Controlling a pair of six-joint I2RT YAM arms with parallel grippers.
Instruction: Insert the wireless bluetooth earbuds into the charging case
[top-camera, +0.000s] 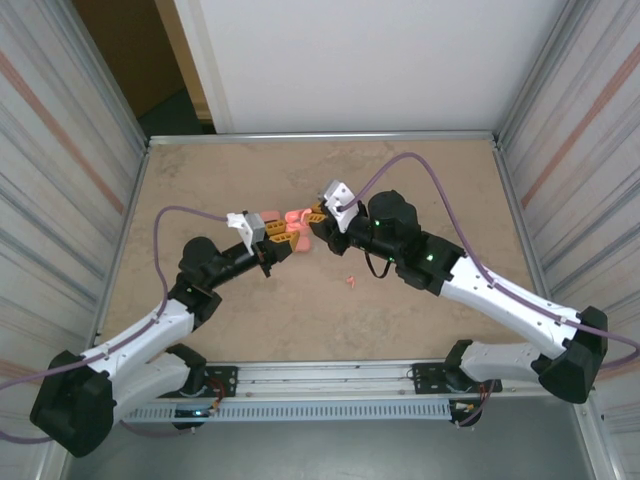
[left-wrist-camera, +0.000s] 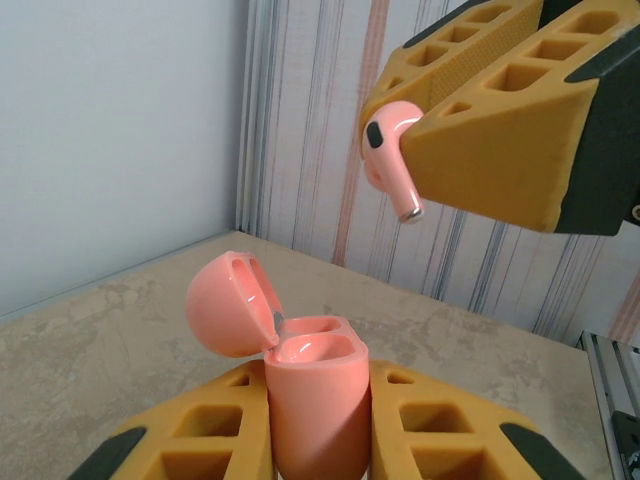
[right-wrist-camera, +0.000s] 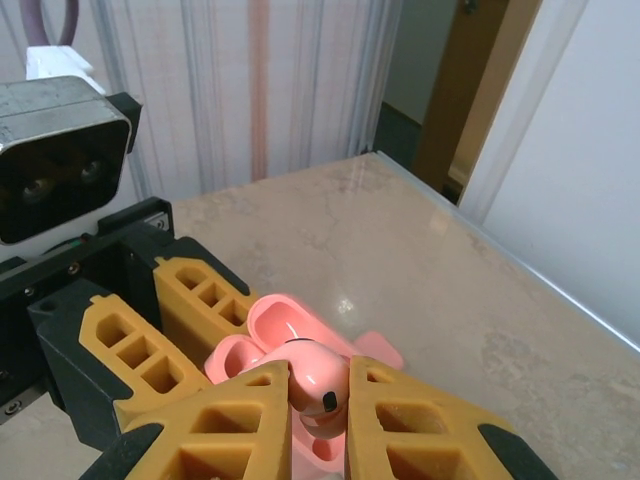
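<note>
the left fingers are clamped on the pink charging case, which stands upright with its lid flipped open. the right fingers pinch one earbud, stem down, just above the case and apart from it. a second earbud lies loose on the surface, well apart from the case.

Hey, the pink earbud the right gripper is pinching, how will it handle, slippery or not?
Glossy and rounded, the earbud probably slips or twists easily in the right gripper. Tiny beside the charging case, it is likely light.
</note>
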